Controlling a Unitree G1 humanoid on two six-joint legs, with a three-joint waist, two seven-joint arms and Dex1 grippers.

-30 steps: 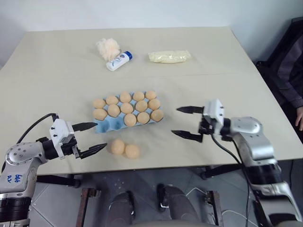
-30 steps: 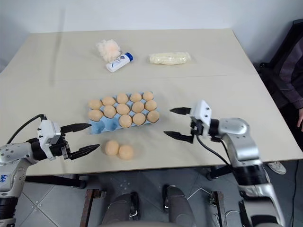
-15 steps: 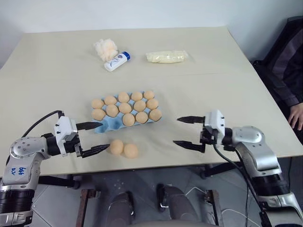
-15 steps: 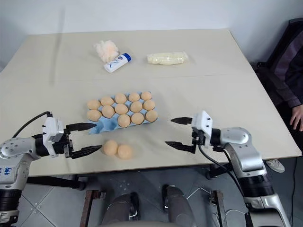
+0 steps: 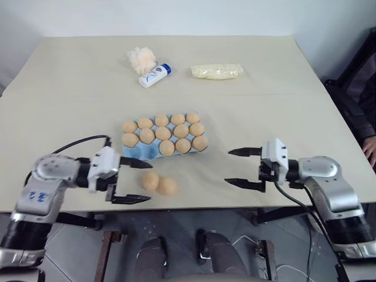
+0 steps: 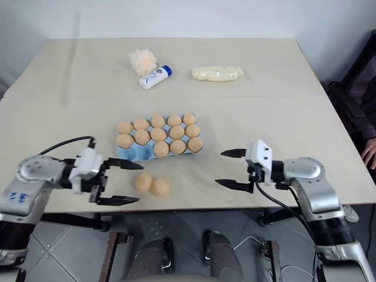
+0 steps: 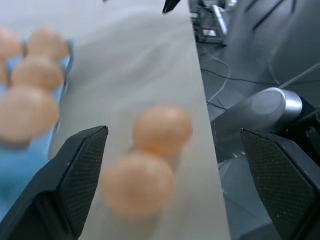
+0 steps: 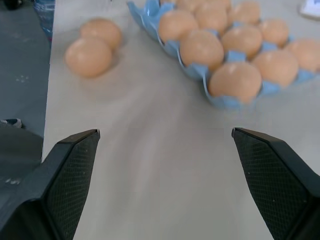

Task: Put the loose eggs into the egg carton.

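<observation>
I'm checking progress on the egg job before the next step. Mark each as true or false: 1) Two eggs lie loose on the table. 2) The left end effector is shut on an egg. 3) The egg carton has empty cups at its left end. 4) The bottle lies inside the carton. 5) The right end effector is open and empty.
1) True: two loose eggs lie side by side just in front of the egg carton.
2) False: the left end effector is open, beside the eggs, holding nothing.
3) True: bare blue cups show at that end.
4) False: the bottle lies further back on the table, beside the fluffy puff.
5) True: the right end effector is open and empty.
</observation>
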